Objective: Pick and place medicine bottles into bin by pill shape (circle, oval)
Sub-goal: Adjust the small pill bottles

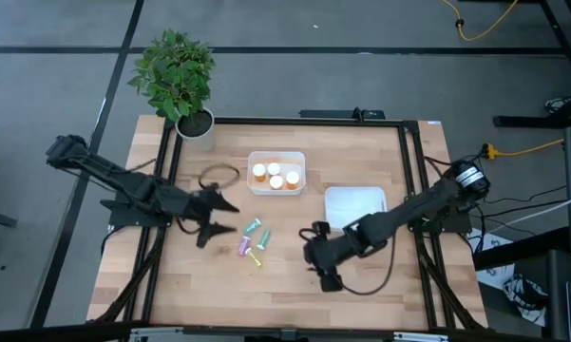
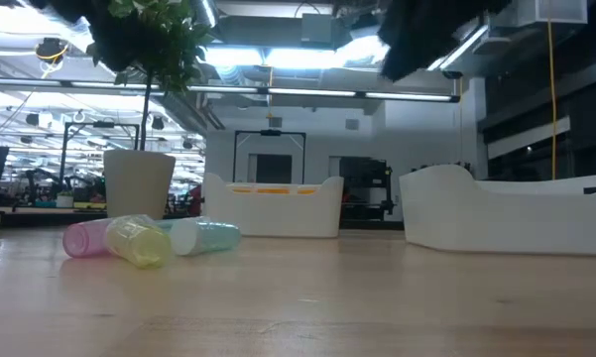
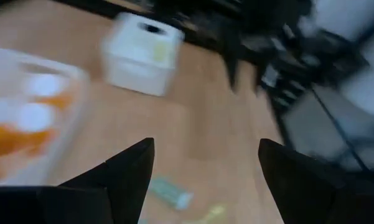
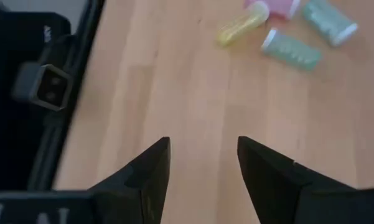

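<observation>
While four small pastel bottles (image 1: pixel 255 239) lie on their sides in a loose cluster on the wooden table (image 1: pixel 285 285), the left gripper (image 1: pixel 218 218) hovers just beside them with fingers spread wide and empty, the cluster lying ahead of and well below the fingertips. The right gripper (image 1: pixel 320 258) stands farther off, fingers parted and empty, so the left arm is nearer. Each bottle is a plastic cylinder; the orange, white-capped bottles (image 1: pixel 275 175) already stand in the white bin (image 1: pixel 252 160).
</observation>
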Motion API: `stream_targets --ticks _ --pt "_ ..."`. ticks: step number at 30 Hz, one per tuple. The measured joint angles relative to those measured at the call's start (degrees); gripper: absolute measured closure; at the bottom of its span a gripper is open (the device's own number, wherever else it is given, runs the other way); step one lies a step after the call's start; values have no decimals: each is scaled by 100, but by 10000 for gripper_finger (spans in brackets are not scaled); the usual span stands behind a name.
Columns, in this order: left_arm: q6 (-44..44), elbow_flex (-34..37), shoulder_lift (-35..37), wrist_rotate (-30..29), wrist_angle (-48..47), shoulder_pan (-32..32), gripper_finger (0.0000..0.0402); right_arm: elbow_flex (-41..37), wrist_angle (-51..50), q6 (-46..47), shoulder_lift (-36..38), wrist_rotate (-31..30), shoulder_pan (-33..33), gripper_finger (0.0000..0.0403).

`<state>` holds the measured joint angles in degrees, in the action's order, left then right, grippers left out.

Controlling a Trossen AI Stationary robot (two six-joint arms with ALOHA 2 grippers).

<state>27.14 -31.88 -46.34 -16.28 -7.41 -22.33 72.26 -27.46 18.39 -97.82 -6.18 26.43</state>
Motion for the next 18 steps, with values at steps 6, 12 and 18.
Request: stream_targets --ticks 6,12,18 --pt "301 -464 -1291 398 -910 -144 125 451 -1255 803 0 -28 529 213" --pt "922 -694 -2379 530 -1974 -147 126 441 -1622 1324 0 -298 879 213" --pt "428 -697 -3400 552 -1772 -143 126 436 -1680 1454 2 -468 984 213"
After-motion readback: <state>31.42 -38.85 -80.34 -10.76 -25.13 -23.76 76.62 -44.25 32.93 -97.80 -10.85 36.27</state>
